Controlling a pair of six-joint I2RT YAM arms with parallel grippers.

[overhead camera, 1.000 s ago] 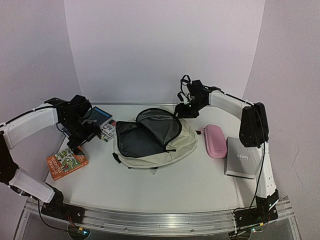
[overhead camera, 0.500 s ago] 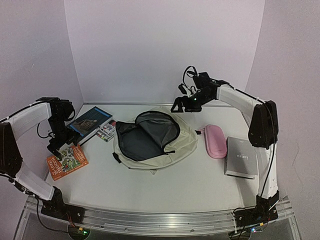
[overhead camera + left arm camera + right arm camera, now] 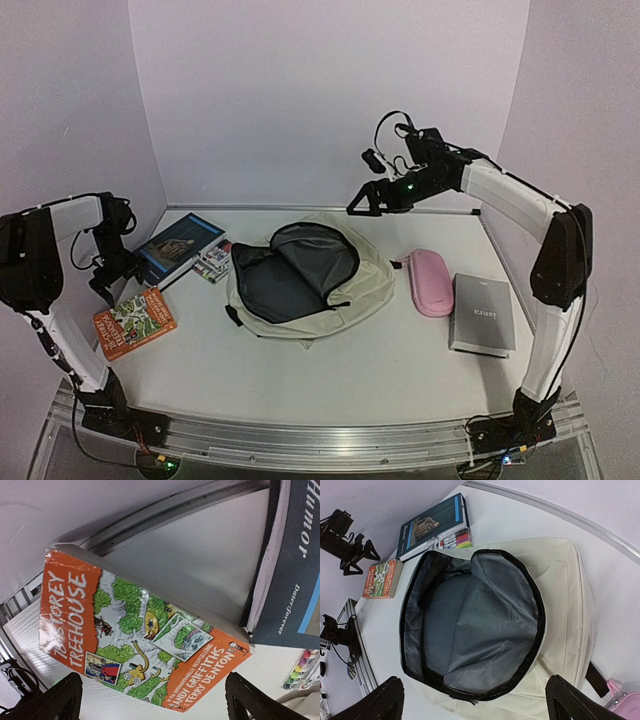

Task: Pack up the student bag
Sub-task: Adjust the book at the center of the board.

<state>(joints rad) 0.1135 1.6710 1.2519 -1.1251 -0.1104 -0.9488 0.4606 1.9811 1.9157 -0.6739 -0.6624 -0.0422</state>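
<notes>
Cream student bag [image 3: 378,285] gaping open on the worktop [image 3: 380,375], right pincer [image 3: 472,700] spread wide above it, left pincer [image 3: 154,697] released over the orange book [image 3: 140,630].

You are looking down into the student bag [image 3: 560,595], which lies flat with its mouth unzipped wide, a black zipper rim ringing the grey lining [image 3: 470,625]. Your right gripper [image 3: 477,702] hangs above it, fingers [image 3: 385,700] spread far apart and gripping nothing. Beyond the bag lie a blue book [image 3: 432,525] with a pack of markers [image 3: 452,541] just beside it, and an orange book [image 3: 382,579] near the left gripper [image 3: 359,560]. A pink pencil case [image 3: 627,705] shows at the corner, near a black strap [image 3: 594,677].
</notes>
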